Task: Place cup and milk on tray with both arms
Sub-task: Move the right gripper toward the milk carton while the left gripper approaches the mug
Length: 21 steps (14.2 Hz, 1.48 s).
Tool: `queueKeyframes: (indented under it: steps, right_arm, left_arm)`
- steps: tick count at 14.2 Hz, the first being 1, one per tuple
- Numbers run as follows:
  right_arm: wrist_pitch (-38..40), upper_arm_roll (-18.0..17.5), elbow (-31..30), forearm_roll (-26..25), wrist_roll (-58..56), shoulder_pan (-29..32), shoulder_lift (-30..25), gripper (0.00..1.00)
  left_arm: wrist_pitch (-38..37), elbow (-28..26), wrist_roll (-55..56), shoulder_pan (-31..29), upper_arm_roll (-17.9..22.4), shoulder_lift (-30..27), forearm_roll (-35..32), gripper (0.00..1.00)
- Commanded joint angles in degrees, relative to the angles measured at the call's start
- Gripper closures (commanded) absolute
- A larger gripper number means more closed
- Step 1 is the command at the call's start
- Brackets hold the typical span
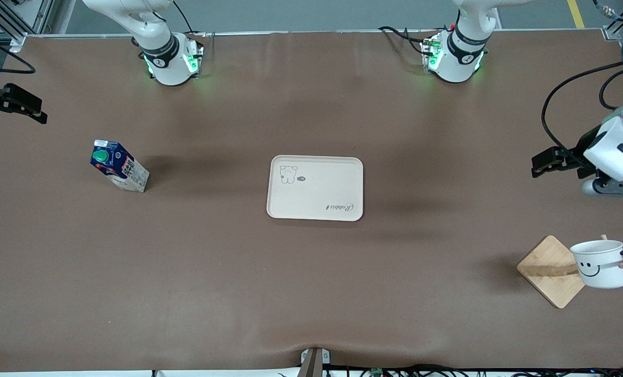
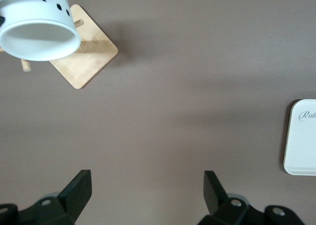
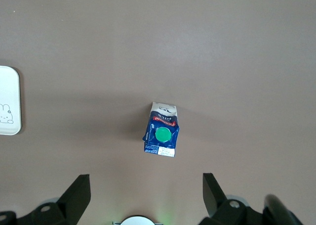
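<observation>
Milk (image 1: pixel 119 166): blue-white carton, green cap, upright. Cup (image 1: pixel 600 264): white, smiley, on wooden stand (image 1: pixel 551 270). Tray (image 1: pixel 315 187): cream, bare. Left pincer (image 1: pixel 539 166) and right pincer (image 1: pixel 37 115): open, holding nothing.

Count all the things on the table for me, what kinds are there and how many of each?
Cup: 1
Milk carton: 1
Tray: 1
Wooden stand: 1
Total: 4

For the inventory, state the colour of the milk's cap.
Green, round, on the milk; clearest in the right wrist view.
</observation>
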<state>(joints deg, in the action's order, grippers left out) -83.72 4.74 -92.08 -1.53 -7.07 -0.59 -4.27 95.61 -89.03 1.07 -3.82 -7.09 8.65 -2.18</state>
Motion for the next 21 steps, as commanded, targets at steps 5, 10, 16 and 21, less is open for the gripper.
queueKeyframes:
  steps: [5, 10, 16, 21]
  right_arm:
    - [-0.3, -0.3, 0.8, 0.7, -0.6, 1.3, 1.0, 0.00]
    - [-0.3, -0.3, 1.5, 0.7, -0.8, 1.6, 2.4, 0.00]
    - [-0.3, -0.3, 1.5, 0.8, -0.8, 1.6, 4.4, 0.00]
    - [-0.3, -0.3, 1.2, 1.5, -0.7, 0.9, 5.9, 0.00]
  left_arm:
    - [0.5, 4.7, -0.4, 0.0, 0.0, 4.9, -8.4, 0.00]
    - [13.3, 3.1, 0.9, -3.2, -0.1, 7.4, -7.6, 0.00]
    - [29.7, -2.6, 9.9, -4.0, -0.2, 9.5, -7.6, 0.00]
    - [33.6, -2.6, 14.5, -4.2, -0.3, 12.1, -8.4, 0.00]
